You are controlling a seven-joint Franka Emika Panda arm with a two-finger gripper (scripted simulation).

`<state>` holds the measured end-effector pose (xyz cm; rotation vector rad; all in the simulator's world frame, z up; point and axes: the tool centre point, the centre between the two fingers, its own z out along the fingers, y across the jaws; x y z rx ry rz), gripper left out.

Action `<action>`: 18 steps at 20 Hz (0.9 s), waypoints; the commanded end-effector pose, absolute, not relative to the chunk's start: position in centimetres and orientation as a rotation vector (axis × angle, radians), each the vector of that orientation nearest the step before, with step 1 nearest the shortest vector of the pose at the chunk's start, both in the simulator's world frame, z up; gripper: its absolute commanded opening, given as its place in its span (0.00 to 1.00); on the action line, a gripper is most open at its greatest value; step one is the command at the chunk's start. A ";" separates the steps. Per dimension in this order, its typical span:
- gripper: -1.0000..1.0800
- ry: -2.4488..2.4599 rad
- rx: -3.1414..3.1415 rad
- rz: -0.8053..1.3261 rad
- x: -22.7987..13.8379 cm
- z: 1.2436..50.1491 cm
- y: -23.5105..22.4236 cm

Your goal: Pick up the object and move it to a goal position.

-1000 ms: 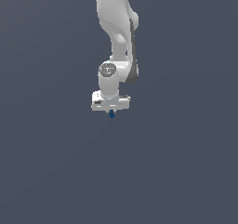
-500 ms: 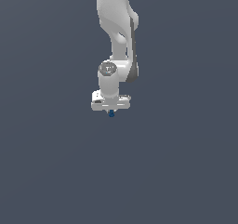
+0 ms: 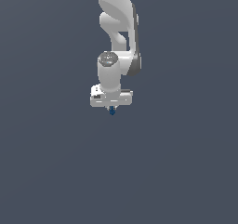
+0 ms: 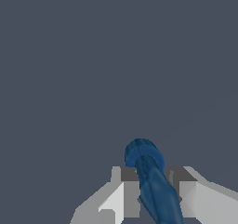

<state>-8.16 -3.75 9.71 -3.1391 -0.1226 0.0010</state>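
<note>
Dark blue object [image 4: 151, 181] sits clamped between the white gripper [image 4: 153, 195] fingers [image 4: 128, 190].

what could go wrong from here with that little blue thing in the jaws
The blue piece is long and thin, clamped between the gripper jaws with its rounded end poking past them, so a quick swing might twist or slip it loose. In the exterior view only a speck shows, so its hold is hard to check.

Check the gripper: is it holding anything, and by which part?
Yes. The gripper is shut on the dark blue piece, jaws pressing its two sides along the shaft. The rounded end sticks out past the jaws.
</note>
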 end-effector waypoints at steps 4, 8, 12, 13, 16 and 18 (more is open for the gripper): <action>0.00 -0.123 -3.139 0.000 -6.8 14.5 -3.2; 0.00 -0.123 -3.139 0.000 -5.6 18.4 -2.8; 0.00 -0.123 -3.139 0.000 -4.5 21.9 -2.4; 0.00 -0.123 -3.139 0.000 -4.2 22.7 -2.3; 0.00 -0.123 -3.139 0.000 -3.6 24.7 -2.0; 0.00 -0.123 -3.139 0.000 -3.2 25.7 -1.9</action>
